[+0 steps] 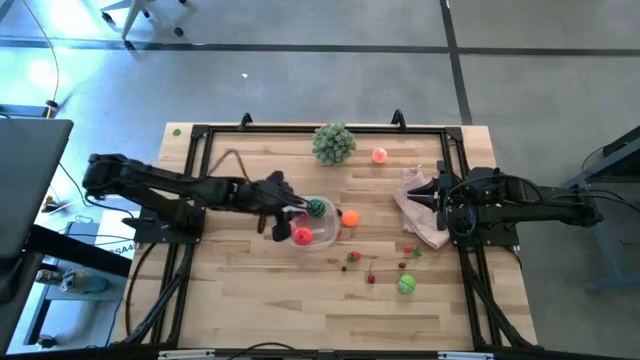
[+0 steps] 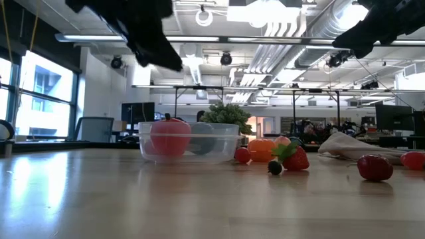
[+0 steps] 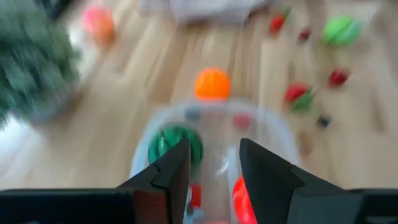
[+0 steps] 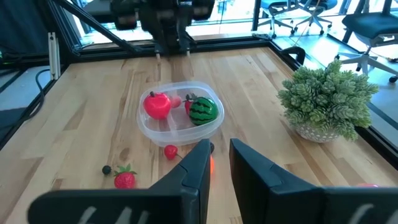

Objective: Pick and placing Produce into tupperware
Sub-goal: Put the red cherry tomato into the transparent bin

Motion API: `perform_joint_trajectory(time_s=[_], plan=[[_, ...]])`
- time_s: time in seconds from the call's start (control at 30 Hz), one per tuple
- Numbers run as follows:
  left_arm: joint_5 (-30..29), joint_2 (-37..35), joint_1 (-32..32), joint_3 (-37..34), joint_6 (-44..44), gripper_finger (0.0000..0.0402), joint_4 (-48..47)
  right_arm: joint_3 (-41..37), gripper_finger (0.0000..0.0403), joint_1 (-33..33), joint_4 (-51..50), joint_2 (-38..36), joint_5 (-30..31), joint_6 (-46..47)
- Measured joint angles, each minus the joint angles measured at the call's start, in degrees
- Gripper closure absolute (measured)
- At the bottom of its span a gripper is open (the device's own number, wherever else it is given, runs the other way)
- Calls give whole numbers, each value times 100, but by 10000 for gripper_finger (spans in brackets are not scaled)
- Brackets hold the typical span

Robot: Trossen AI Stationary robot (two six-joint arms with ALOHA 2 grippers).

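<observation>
Bushy green plant ball (image 1: 334, 143) near far edge of tabletop (image 1: 250, 290), about midway along it; pinkish-white cloth crumpled near right edge, lying flat on wood; black metal frame (image 1: 215, 131) running along far edge and down both sides; office chair (image 4: 367, 28) beyond table, on grey floor.

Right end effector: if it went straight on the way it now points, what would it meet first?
Probably the orange ball, which lies between the right end effector and the clear container; it looks open and empty. Depth is uncertain.
</observation>
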Motion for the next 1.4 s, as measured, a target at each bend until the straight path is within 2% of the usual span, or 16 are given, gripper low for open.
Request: perform_joint_trajectory(time_s=[0.23,0.4,0.6,0.83,1.0,1.17,1.4], plan=[[1,-1353,-4,33,19,305,-568,0,351,0,-2,-2,0,6],[23,-1843,-107,-253,-150,320,-862,0,351,2,-2,-2,-10,0],[-45,-2010,-435,-942,-460,333,-727,0,351,0,-2,-2,-13,0],[-728,-2224,-823,-1484,-850,348,-694,0,351,0,-2,-2,-24,0],[-900,-2377,-916,-1801,-1220,355,-693,0,351,0,0,-2,-24,0],[-903,-2376,-916,-1974,-1497,355,-674,0,351,0,-1,-4,-22,0],[-908,-2498,-914,-2004,-1283,355,-676,0,351,0,-1,-4,-22,0]])
